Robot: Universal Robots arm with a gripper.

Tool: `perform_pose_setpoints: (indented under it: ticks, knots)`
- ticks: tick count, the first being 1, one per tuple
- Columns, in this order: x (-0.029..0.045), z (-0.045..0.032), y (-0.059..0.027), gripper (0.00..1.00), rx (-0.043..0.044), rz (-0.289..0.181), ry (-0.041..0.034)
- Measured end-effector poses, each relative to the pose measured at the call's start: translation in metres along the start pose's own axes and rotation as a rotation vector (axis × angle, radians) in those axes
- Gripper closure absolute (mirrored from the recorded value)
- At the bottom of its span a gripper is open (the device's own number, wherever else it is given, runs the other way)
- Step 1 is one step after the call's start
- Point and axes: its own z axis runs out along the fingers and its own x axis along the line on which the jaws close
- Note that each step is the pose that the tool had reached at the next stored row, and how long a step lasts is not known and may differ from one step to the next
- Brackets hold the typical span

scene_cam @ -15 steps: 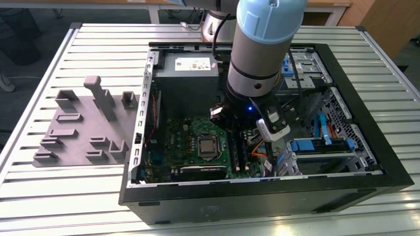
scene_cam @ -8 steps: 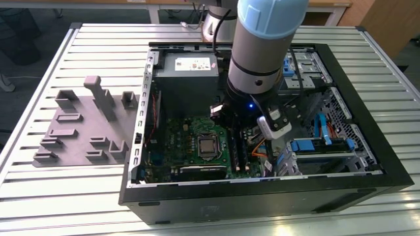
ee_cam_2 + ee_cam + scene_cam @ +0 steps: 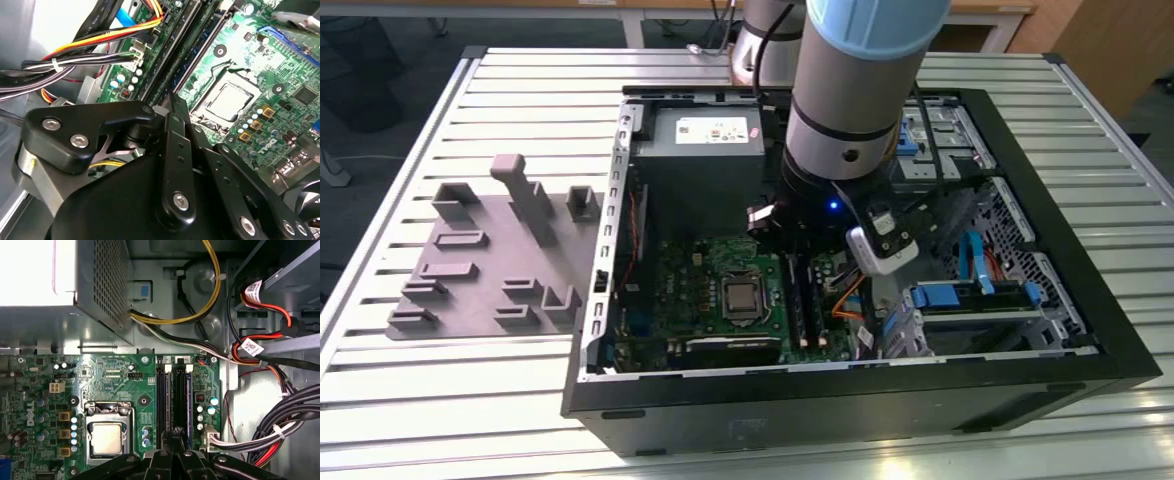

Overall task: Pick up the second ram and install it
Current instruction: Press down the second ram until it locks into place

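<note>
The hand [image 3: 176,440] hangs low inside the case [image 3: 1067,250], directly over the slots [image 3: 175,400] beside the CPU socket [image 3: 107,437]. It is shut; whether it is gripping anything, I cannot tell. The ram [image 3: 189,402] appears to sit just ahead of the fingertips, its long axis running along the slots and away from the hand. Cable bundles [image 3: 280,425] lie close to one side, the power supply [image 3: 65,295] beyond.

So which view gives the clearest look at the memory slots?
The first wrist view: the memory slots run straight up the frame beside the processor socket. The exterior view shows them small, below the arm. The second wrist view catches them slanted, above the hand.
</note>
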Motion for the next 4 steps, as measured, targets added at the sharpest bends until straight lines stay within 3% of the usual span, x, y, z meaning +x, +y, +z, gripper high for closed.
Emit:
perform_pose_setpoints:
  ticks: [4]
  knots:
    - [0.0, -0.0001, 0.0, 0.89, 0.0, 0.0, 0.0]
